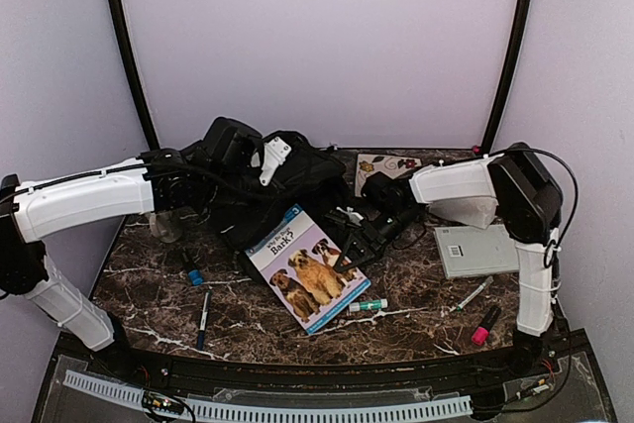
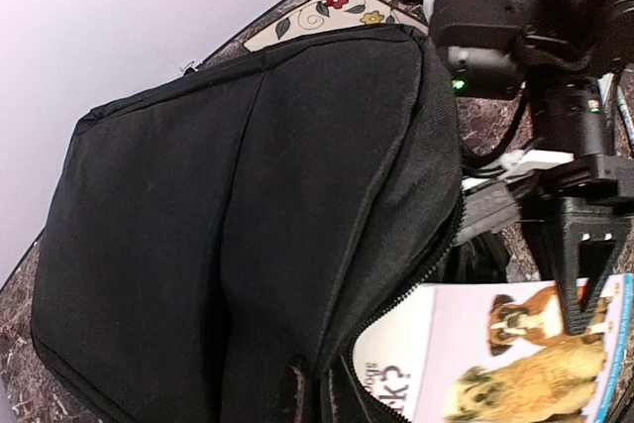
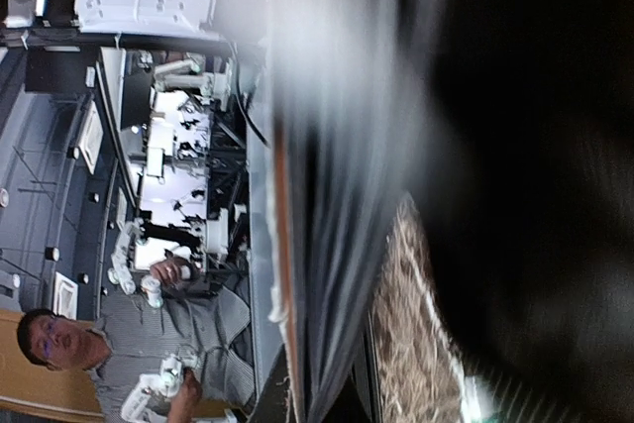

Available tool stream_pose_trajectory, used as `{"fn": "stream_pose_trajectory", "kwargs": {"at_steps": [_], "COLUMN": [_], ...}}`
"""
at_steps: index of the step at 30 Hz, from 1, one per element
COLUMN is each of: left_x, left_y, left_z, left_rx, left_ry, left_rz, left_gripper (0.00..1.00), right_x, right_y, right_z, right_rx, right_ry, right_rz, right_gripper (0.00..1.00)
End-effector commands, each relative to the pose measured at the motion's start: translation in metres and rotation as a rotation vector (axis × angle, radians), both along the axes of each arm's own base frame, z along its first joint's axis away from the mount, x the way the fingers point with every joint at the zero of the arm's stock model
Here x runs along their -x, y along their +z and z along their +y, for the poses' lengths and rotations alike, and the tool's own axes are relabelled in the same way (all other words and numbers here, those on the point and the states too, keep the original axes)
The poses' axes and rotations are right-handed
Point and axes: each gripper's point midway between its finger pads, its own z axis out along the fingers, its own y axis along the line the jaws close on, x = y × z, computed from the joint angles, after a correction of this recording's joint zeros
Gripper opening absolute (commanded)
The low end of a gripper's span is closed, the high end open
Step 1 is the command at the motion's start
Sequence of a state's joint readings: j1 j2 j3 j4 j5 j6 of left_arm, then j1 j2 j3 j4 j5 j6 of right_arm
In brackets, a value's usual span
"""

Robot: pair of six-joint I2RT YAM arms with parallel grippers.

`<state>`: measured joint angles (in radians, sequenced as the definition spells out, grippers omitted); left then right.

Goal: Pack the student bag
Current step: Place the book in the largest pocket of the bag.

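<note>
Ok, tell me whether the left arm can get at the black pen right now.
Probably yes: the black pen lies uncovered near its base. But the left gripper seems shut on the student bag, so it must let go first.

We see a dog book (image 1: 307, 269) held tilted by the right gripper at the open student bag. A green-capped tube (image 1: 368, 305) lies just right of its lower corner. To its left lie a blue-capped marker (image 1: 191, 269) and a black pen (image 1: 203, 316). Well to its right are a grey notebook (image 1: 475, 250), a thin pen (image 1: 474, 295) and a pink marker (image 1: 485, 326). Behind it is a flowered book (image 1: 384, 167).
</note>
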<state>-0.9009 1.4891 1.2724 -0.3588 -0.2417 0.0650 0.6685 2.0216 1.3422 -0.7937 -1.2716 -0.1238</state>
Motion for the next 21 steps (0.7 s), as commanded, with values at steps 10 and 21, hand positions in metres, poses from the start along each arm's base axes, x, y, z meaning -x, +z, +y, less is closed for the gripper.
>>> {"fn": "stream_pose_trajectory", "kwargs": {"at_steps": [10, 21], "left_x": [0.017, 0.028], "left_y": [0.036, 0.011], "left_z": [-0.012, -0.015], "left_rx": [0.175, 0.122], "left_ry": [-0.081, -0.15], "left_rz": [-0.021, 0.019], "left_gripper": [0.0, 0.0], "right_x": [-0.08, -0.094], "right_y": [0.011, 0.016], "right_z": [0.053, 0.087], "right_rx": [-0.015, -0.004], "right_ry": [-0.237, -0.253], "right_rz": [0.03, 0.034], "right_gripper": [0.0, 0.0]}}
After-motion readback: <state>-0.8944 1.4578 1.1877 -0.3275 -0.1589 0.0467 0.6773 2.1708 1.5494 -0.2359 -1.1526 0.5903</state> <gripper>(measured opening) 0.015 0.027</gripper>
